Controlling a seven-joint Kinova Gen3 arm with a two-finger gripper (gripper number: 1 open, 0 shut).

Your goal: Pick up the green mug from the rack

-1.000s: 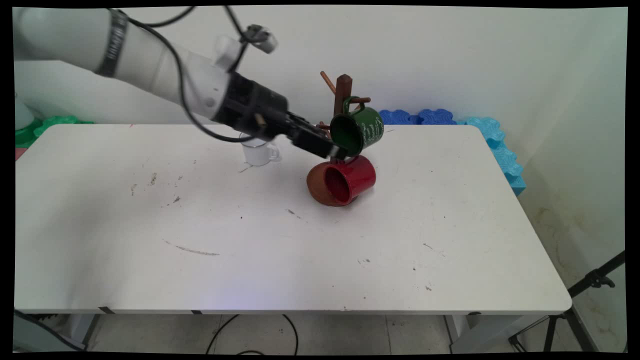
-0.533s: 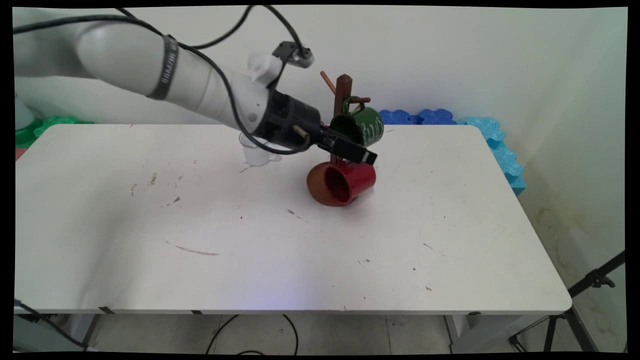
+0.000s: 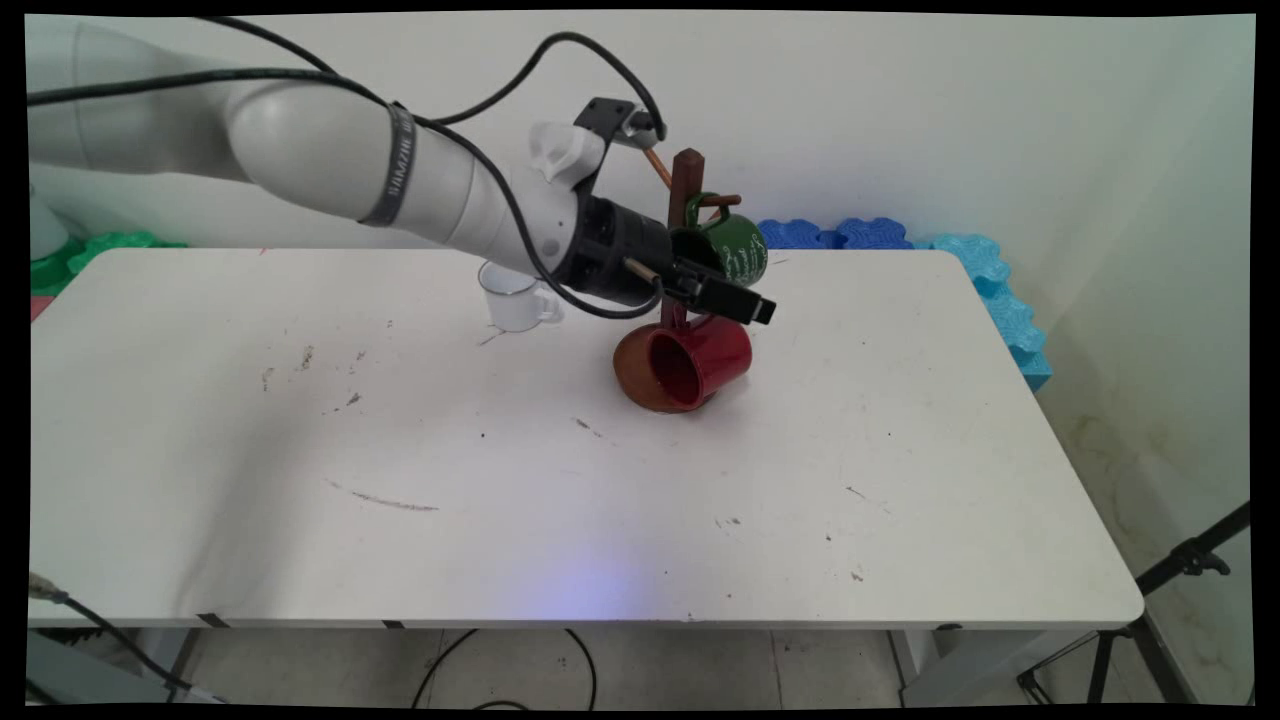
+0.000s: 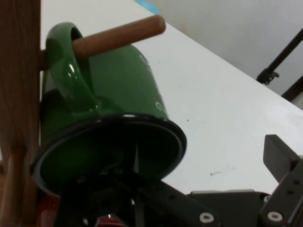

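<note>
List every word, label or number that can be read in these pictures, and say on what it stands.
No text can be read for certain.
Green mug: white writing on its side, too small to read; the hand view shows only a few white marks.
Arm band: pale lettering, too blurred to read.
Red mug, white mug: no text seen.

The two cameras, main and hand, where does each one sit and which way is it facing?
Main view: fixed above the table's near side, looking down across it to the wall; shows the white arm and hand.
Hand view: on the hand, looking along it at the green mug hung on the wooden rack's peg; shows black linkage.
Shared: green mug, rack, table.
</note>
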